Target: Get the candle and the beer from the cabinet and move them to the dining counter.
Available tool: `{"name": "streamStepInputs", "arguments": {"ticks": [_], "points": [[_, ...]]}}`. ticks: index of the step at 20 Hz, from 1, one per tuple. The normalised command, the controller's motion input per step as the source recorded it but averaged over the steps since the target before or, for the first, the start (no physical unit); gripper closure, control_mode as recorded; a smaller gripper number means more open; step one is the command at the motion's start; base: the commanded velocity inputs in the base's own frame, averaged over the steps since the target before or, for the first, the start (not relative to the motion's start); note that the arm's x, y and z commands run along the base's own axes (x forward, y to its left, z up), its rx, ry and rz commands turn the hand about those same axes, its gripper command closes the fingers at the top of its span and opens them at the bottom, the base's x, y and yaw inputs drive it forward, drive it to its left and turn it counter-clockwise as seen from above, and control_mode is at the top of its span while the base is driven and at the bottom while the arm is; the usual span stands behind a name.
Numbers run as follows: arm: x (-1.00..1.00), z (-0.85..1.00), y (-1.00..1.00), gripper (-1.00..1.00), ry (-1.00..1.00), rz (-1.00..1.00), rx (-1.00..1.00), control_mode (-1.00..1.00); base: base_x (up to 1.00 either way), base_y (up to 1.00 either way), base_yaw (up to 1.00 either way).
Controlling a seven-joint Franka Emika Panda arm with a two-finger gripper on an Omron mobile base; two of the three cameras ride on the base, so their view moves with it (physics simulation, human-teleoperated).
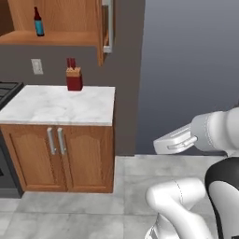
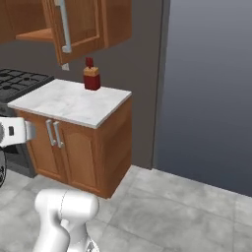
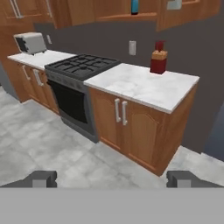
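The beer (image 1: pixel 38 22), a dark bottle with a blue label, stands upright on the shelf of the open cabinet (image 1: pixel 70 18) at the upper left. The cabinet's door (image 2: pixel 78 22) hangs open with its silver bar handle toward me. In the hand view the beer's blue base (image 3: pixel 134 6) shows at the top edge on the cabinet shelf (image 3: pixel 122 16). My gripper (image 3: pixel 112 179) is open, its fingertips (image 3: pixel 41 178) wide apart with nothing between them, low and well back from the cabinet. The candle and the dining counter are out of view.
A red knife block (image 1: pixel 73 77) stands at the back of a small marble worktop (image 1: pixel 60 106) under the cabinet. A black stove (image 3: pixel 83 65) adjoins it, with a toaster (image 3: pixel 30 42) beyond. Lower wood cabinets (image 1: pixel 58 154) sit below, a grey wall (image 1: pixel 186 70) to the right.
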Motion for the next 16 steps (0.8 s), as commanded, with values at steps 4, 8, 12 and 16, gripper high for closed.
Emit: {"name": "streamStepInputs", "arguments": {"ticks": [4,8,12,16], "points": [[0.0,0.0,0.0,-1.0,0.0,0.0,0.0,1.0,0.82,0.93,-0.13],[0.0,0.0,0.0,-1.0,0.0,0.0,0.0,1.0,0.68,0.89,-0.17],[0.0,0.0,0.0,-1.0,0.0,0.0,0.0,1.0,0.65,0.8,-0.19],[0.0,0.0,0.0,-1.0,0.0,0.0,0.0,1.0,0.61,0.4,-0.19]]}}
